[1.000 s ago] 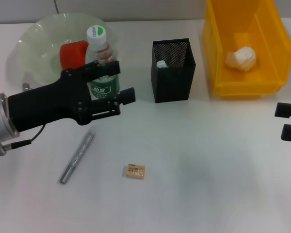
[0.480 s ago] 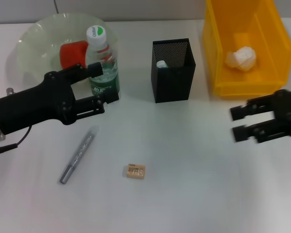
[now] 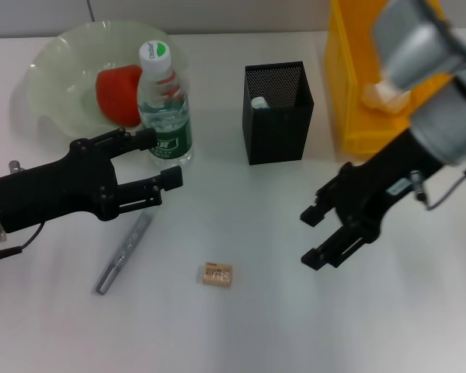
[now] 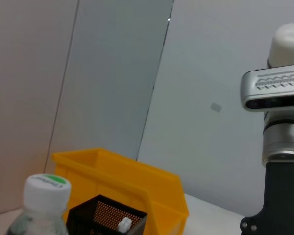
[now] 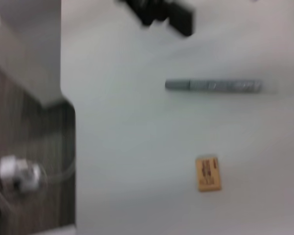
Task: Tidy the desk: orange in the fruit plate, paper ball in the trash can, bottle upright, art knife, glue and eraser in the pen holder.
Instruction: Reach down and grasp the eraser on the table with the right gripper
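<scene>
Fingers [image 3: 165, 178] spread on both grippers, one eraser [image 3: 217, 274], one bottle [image 3: 164, 105]

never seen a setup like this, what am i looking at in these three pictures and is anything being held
This is a two-armed robot tidying a white desk. One picture comes from a camera on its head, looking down; the other two come from cameras on its wrists.

In the head view, the left gripper sits just in front of the upright bottle, jaws open, holding nothing. The right gripper hangs over the desk to the right of the eraser, also open and empty.

On the desk: the fruit plate with the orange in it, the black pen holder, the yellow trash can and a grey art knife lying flat. The right wrist view shows the art knife and eraser from above.
</scene>
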